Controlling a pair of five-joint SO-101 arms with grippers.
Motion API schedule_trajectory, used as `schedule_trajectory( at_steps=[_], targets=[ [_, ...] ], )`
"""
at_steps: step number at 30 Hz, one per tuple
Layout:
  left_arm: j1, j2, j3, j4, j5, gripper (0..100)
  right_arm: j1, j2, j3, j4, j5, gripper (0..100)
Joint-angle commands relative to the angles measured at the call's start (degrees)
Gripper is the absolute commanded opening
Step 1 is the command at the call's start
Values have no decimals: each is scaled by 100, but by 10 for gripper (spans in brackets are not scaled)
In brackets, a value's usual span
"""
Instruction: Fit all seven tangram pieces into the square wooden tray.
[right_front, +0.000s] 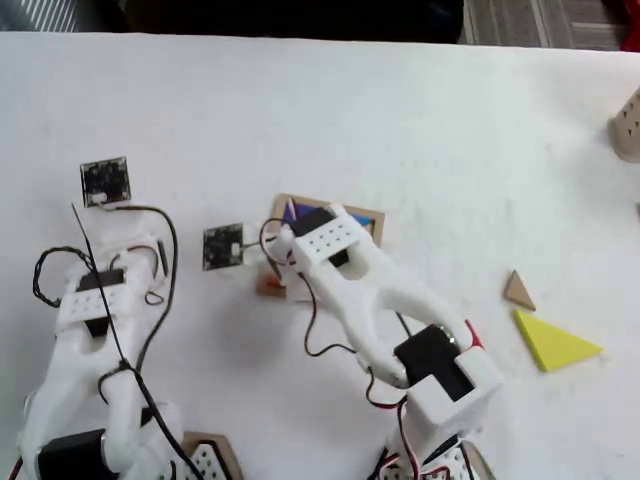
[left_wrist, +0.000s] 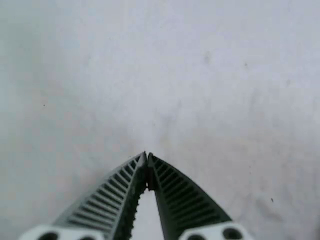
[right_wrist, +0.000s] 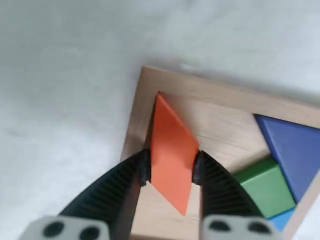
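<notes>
A white matte tabletop (right_front: 420, 110) spans the scene. At its right edge, towards the far side, sits a tan, wood-coloured block with rows of small holes (right_front: 627, 128). Dark flooring (right_front: 300, 15) lies beyond the far edge.

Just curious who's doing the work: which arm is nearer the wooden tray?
Right. The right arm is over the tray, jaws shut on the orange piece at its corner. The left arm sits apart, jaws shut over bare table.

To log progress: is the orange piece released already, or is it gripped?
Gripped. The right end effector is shut on the orange piece, one finger on each side, over a corner of the tray.
</notes>
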Motion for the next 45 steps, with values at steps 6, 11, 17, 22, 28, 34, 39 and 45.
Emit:
schedule_trajectory(
  at_steps=[6,11,17,22,28,34,39,45],
  targets=[
    [92,-233,-70,-158,-44,28,-4,-48,-237,-154,9,21],
    [92,-233,-62,-158,-44,28,215,-136,-255,-699,-800,20],
    [92,-233,-70,-158,-44,28,312,-664,-308,-708,-1670,19],
    [92,-233,-70,-158,-44,28,523,-1279,-308,-585,-2980,19],
    [92,-233,-70,-158,-44,28,1218,-1833,-308,-101,-5644,19],
    [92,-233,-70,-158,-44,28,1244,-1842,-273,673,-8879,24],
    [75,-233,-70,-158,-44,28,1138,-1754,-229,593,-9881,25],
    [75,-233,-70,-158,-44,28,1112,-778,-343,180,-10259,70]
  ],
)
